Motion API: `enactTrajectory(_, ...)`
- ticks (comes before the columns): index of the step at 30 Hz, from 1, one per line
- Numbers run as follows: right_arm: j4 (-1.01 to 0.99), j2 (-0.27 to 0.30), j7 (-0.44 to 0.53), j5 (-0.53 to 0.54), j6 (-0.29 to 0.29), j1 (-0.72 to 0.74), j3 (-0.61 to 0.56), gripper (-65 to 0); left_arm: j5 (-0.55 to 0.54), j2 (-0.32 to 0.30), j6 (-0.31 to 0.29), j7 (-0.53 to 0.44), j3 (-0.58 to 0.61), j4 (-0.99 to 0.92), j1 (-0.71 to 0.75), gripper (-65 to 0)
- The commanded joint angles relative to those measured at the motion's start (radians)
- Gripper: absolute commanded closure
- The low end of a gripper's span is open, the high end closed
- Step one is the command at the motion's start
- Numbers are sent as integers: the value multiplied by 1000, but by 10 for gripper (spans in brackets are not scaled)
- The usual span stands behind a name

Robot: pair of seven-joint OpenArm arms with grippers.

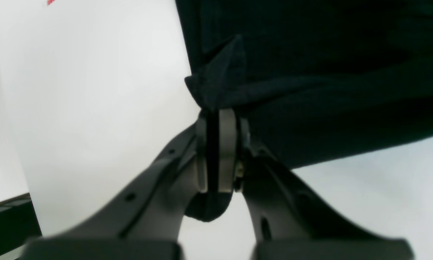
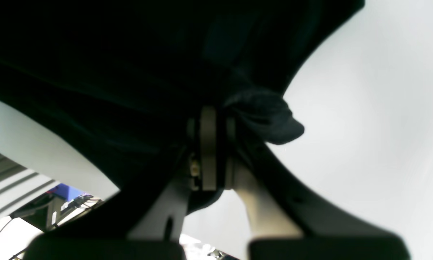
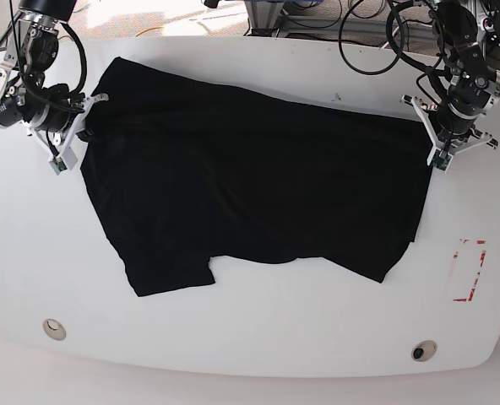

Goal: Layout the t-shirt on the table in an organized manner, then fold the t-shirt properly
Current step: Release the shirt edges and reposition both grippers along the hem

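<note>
The black t-shirt [image 3: 250, 186] lies spread wide across the white table [image 3: 275, 337], with creases and one sleeve pointing toward the front edge. At the shirt's right end in the base view, my left gripper [image 3: 421, 120] is shut on the edge of the cloth. The left wrist view shows its pads [image 1: 227, 144] pinching a bunched fold of the t-shirt [image 1: 310, 72]. My right gripper [image 3: 88, 125] is shut on the shirt's left end. In the right wrist view it [image 2: 216, 110] clamps a wad of the t-shirt [image 2: 111, 72] above the table [image 2: 364, 108].
A red tape rectangle [image 3: 468, 270] marks the table's right side, near the front. Two small round holes [image 3: 54, 328] [image 3: 423, 350] sit close to the front edge. Cables and equipment lie beyond the table's far edge [image 3: 360, 25].
</note>
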Motion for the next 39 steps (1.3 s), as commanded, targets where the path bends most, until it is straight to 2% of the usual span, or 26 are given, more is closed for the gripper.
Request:
enactTrajectory(1,-34,22,9,0,-1,9,9,0,-4,-9,7,-18,-5,-11,-44,-1)
enactTrajectory(7,-98,37,9,0,-1,29,8,0,-4,-12,7,25,-8,-58,-102,-1)
enactTrajectory(16,-184,40,9,0,-1,50,6,-8,-4,-13,7,31,-8,-164,-171,-4)
enactTrajectory(18,-202,42,9,0,-1,55,6,-43,-4,-13,7,31,-8,-186,-182,-4)
enactTrajectory(21,-210,42,9,0,-1,56,8,-151,-4,-13,7,31,-7,-213,-193,-10)
enactTrajectory(24,-210,42,9,0,-1,56,11,-284,-4,-15,7,31,-7,-223,-197,-81)
enactTrajectory(27,-199,42,9,7,3,56,14,-403,-4,-15,7,32,-5,-221,-196,-246)
enactTrajectory(30,-141,42,9,11,6,50,17,-466,-4,-15,7,32,-5,-216,-193,-401)
enactTrajectory(32,-90,42,9,35,6,33,17,-477,-4,-15,7,32,-5,-213,-191,-478)
enactTrajectory(34,-41,42,9,84,6,-2,28,-477,-4,-15,7,32,-7,-201,-191,-497)
enactTrajectory(39,26,26,9,268,6,-97,109,-479,-4,-15,7,32,-7,-183,-191,-451)
